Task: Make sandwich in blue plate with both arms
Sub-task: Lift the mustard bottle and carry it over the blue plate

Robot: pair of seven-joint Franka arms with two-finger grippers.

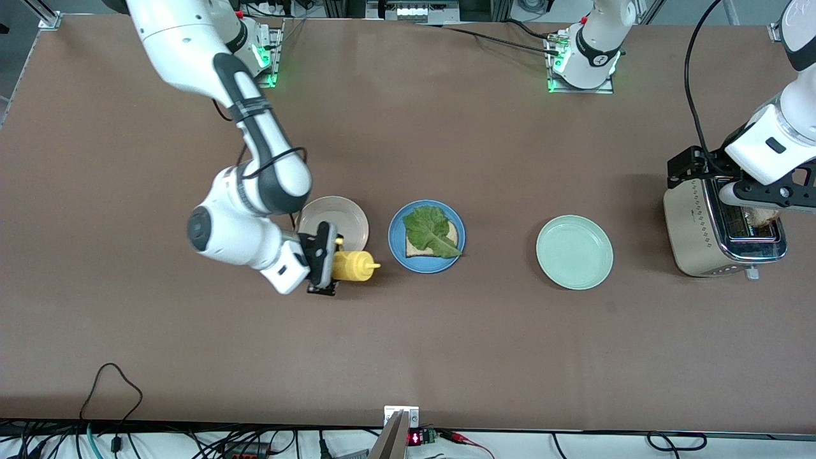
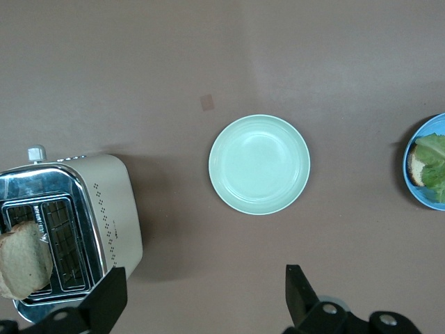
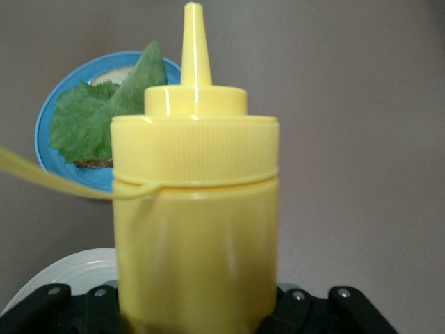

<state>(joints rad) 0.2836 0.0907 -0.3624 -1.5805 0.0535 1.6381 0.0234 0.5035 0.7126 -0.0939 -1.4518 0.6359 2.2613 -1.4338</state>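
My right gripper (image 1: 333, 262) holds a yellow squeeze bottle (image 1: 354, 266), fingers pinching its body. The bottle lies tipped over, long axis roughly level with the table, nozzle (image 1: 375, 265) pointing toward the blue plate (image 1: 397, 245). It hangs between the cream-white plate (image 1: 354, 220) and the blue plate, over the near edge of the cream-white plate.

The blue plate sits mid-table. On it lies one bread slice (image 1: 454, 234) with a lettuce leaf (image 1: 430, 229) on top; the leaf's long axis runs diagonally, its narrow end toward the front camera and the left arm's end of the table. No top slice is placed yet.

The controlling relation: the plate lies to the left of the nozzle's axis, just beside its tip. In my judgement, the next move needs a short advance toward the plate, then a downward tilt.

My left gripper (image 2: 201, 306) hangs over the toaster (image 1: 695, 236), fingers spread wide, empty. A bread slice (image 2: 24, 259) stands in a slot, possibly partly raised; its seating is unclear. The mint-green plate (image 1: 574, 252) lies between the toaster and the blue plate. My right arm is nearer the blue plate.
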